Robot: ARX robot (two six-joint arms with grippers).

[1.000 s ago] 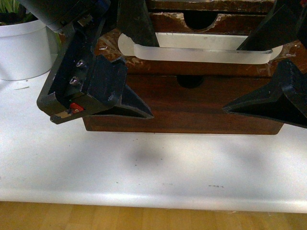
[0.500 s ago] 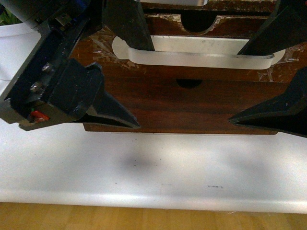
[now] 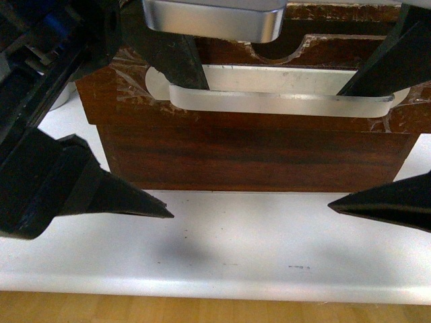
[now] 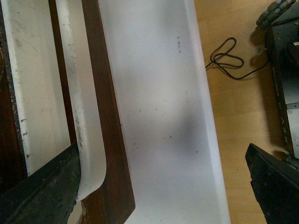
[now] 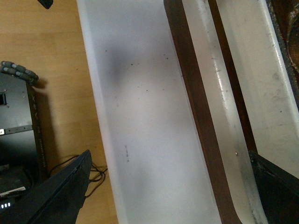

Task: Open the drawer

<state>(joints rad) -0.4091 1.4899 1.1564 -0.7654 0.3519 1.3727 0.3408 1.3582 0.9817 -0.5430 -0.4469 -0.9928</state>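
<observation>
Above the white worktop, left gripper and right gripper are hanging with jaws spread wide, each straddling the white handle, one finger hooking behind it; the drawer is jutting over the worktop just beyond.

**Setting: an indoor robot test room, most likely a laboratory.** A smooth white tabletop with a rounded front edge stands over a light wooden plank floor. On the floor lie a loose thin black cable and a black metal equipment chassis. The dark brown wooden drawer has chipped edges, and its long white plastic handle is fixed on with clear tape, as on a makeshift test prop.
</observation>
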